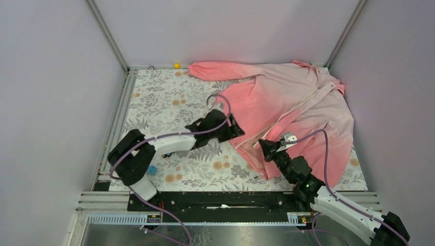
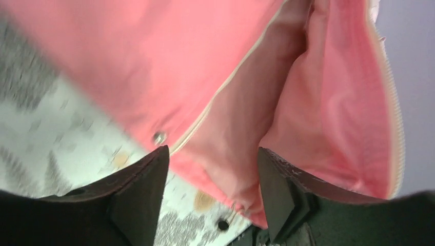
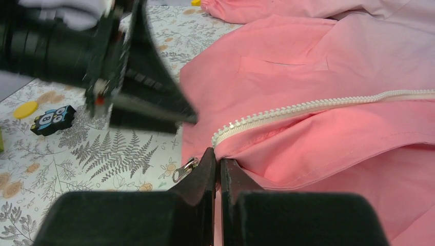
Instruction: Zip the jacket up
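Right gripper [image 3: 217,160] is clenched on the hem of the jacket [image 1: 308,110], at the bottom end of the zipper [image 3: 308,106]. The left gripper [image 2: 213,169] stands released at the hem nearby. The jacket lies unzipped on the worktop [image 1: 169,102] (nearly everything remains).

The jacket [image 1: 302,107] lay spread on the right half of the floral table [image 1: 164,102], collar towards the far right corner and hem towards the near edge. Its pink was deep at the hem and paler at the collar, and one long sleeve [image 1: 220,70] stretched leftwards along the far edge. Its front was unzipped: the white zipper [image 3: 308,106] teeth ran bare along one panel edge, the panels parted to show lining, a metal zipper pull [image 3: 183,170] hung at the hem corner, and a small metal snap [image 2: 159,137] sat beside the front edge.
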